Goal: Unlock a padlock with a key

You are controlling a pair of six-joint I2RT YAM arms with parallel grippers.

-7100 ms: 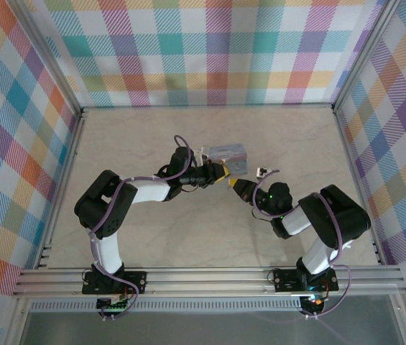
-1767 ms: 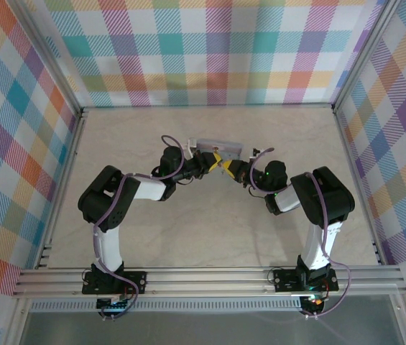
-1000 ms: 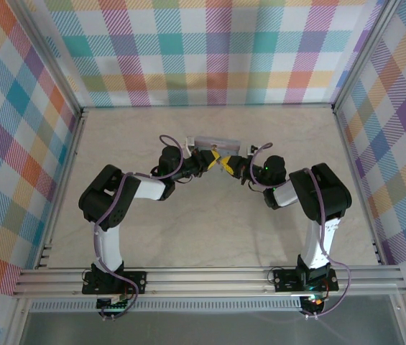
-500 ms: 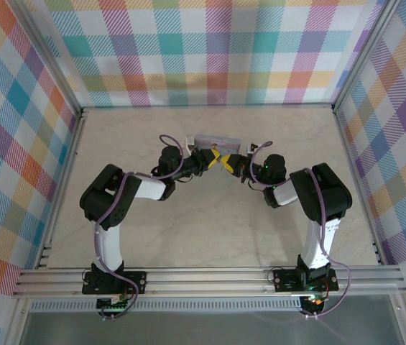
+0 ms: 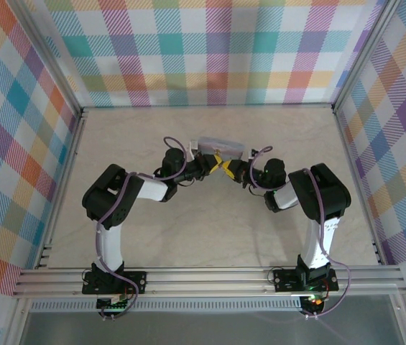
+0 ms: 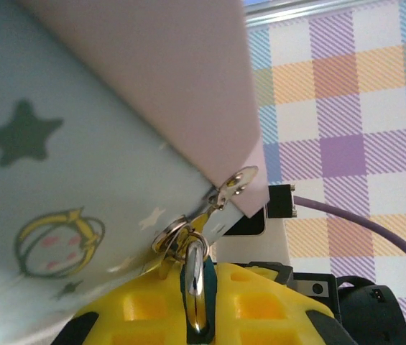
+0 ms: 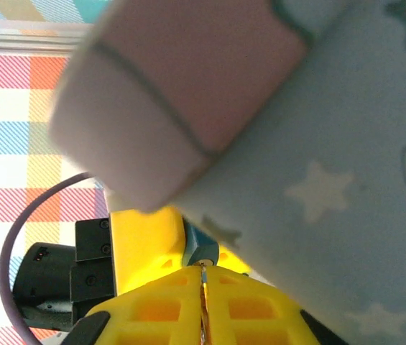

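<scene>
The left gripper (image 6: 194, 274) is clamping shut on the padlock (image 6: 196, 289), its metal shackle showing between the yellow fingers at bottom centre, just under the pale blue star-printed tin (image 6: 59, 144). The right gripper (image 7: 203, 277) is pinching the key (image 7: 204, 310), a thin sliver pointing up at the dark-blue lock body. In the top view both arms are bending at the elbow and reaching inward, fingertips meeting below the tin; the keyhole is hiding behind the fingers.
</scene>
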